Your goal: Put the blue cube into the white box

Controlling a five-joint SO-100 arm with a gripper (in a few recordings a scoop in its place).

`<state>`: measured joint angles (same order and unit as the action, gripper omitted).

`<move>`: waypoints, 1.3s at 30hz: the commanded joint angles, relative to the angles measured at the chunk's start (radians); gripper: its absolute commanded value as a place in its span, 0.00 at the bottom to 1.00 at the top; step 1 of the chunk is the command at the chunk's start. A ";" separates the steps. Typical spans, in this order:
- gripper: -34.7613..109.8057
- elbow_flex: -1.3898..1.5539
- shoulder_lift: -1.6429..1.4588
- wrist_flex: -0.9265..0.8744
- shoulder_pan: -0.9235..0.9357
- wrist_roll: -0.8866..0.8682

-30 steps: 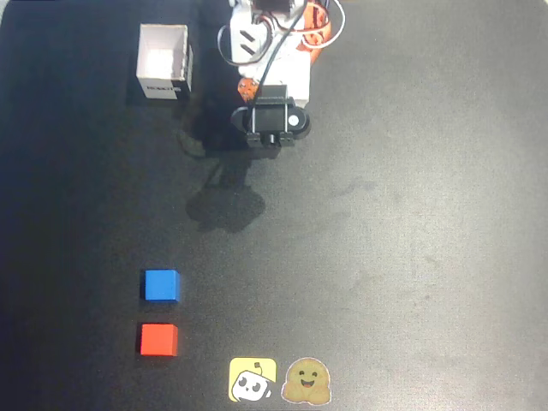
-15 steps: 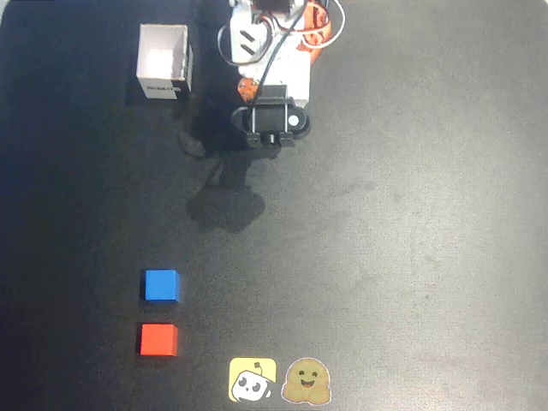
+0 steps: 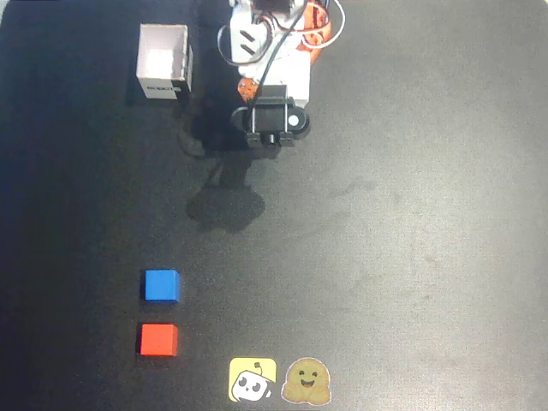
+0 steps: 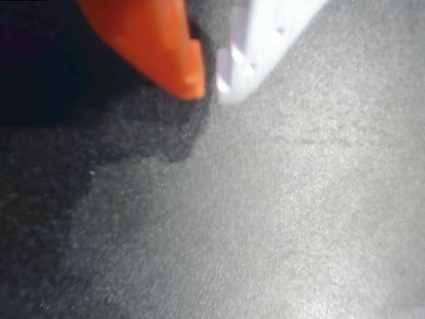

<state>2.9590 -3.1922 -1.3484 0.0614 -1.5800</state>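
A dark, matte table (image 3: 411, 223) is seen from overhead. The blue cube (image 3: 161, 285) lies near the lower left, just above a red cube (image 3: 158, 339) — the two are apart. The white box (image 3: 163, 62) stands at the upper left, well apart from both. In the wrist view the gripper (image 4: 211, 83) is seen with fingertips nearly together, nothing clamped between them

Gripper (image 4: 207, 83): cropped at twelve o'clock in the wrist view, blurred; fingertips seemingly closed together.
White box (image 3: 163, 62) label: too small to be read.
Arm (image 3: 272, 51): cut off at twelve o'clock overhead.
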 commanded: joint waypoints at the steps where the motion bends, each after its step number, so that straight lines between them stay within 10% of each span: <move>1: 0.24 -0.005 -0.003 0.037 0.008 -0.002; 12: 0.24 -0.095 0.035 0.167 0.087 0.112; 39: 0.25 -1.419 1.591 0.176 0.348 0.370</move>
<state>1.6582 -1.6628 -1.1628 0.3958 -1.2241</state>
